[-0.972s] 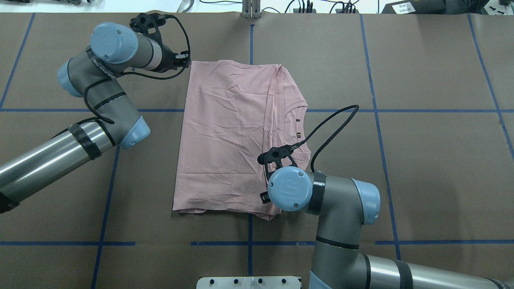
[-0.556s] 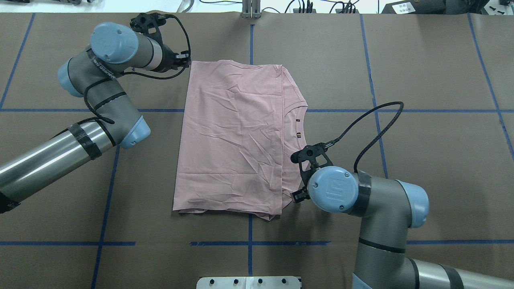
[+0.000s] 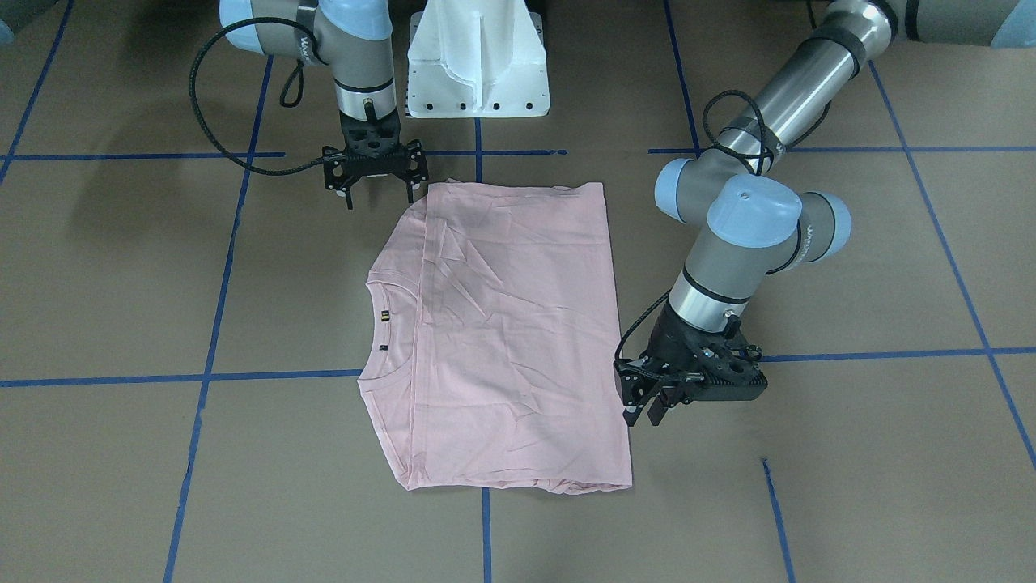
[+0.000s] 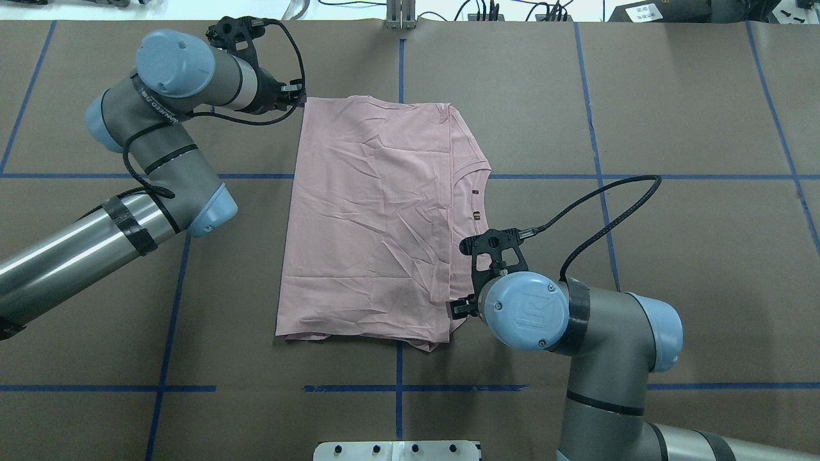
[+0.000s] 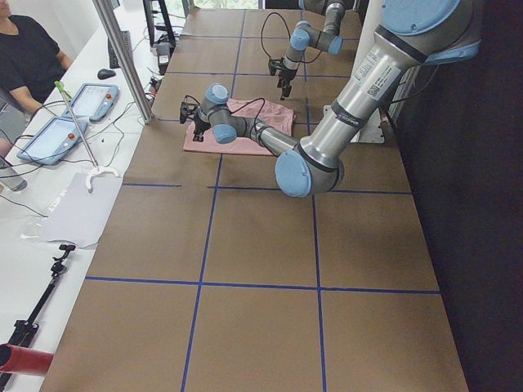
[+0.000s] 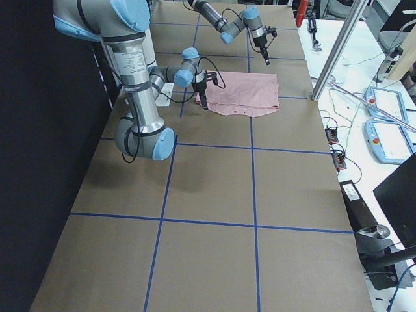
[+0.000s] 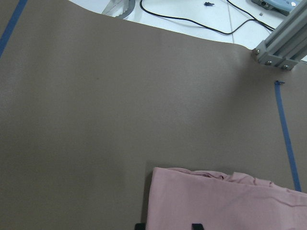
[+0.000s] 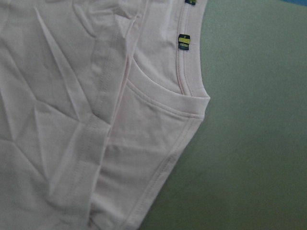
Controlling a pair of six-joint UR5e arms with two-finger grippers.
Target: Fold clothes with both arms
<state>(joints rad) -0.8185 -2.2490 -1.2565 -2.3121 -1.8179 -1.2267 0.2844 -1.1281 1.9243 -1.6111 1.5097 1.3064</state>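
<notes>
The clothes, a pale pink T-shirt (image 4: pixel 371 218), lie folded and flat with the plain side up (image 3: pixel 502 324). The neckline with its small tags (image 8: pixel 184 41) faces my right side. My left gripper (image 3: pixel 643 413) hangs open low at the shirt's far left corner (image 4: pixel 296 96). Its fingertips (image 7: pixel 195 225) barely show at the shirt's edge (image 7: pixel 216 201). At the shirt's near right corner my right gripper (image 3: pixel 379 197) stands open just off the cloth (image 4: pixel 462 307). Its wrist view shows the shoulder and collar, but no fingers.
The table is covered in brown paper (image 4: pixel 672 256) marked with blue tape lines. The white pedestal base (image 3: pixel 477 57) stands at the near edge. An aluminium post (image 7: pixel 283 43) rises at the far edge, with tablets (image 5: pixel 61 122) and a seated person (image 5: pixel 24 49) beyond.
My right gripper left the shirt's folded right side, swung out to the right, then came back a little to the near right corner. The raised fold edge settled flat. The left arm barely shifted.
</notes>
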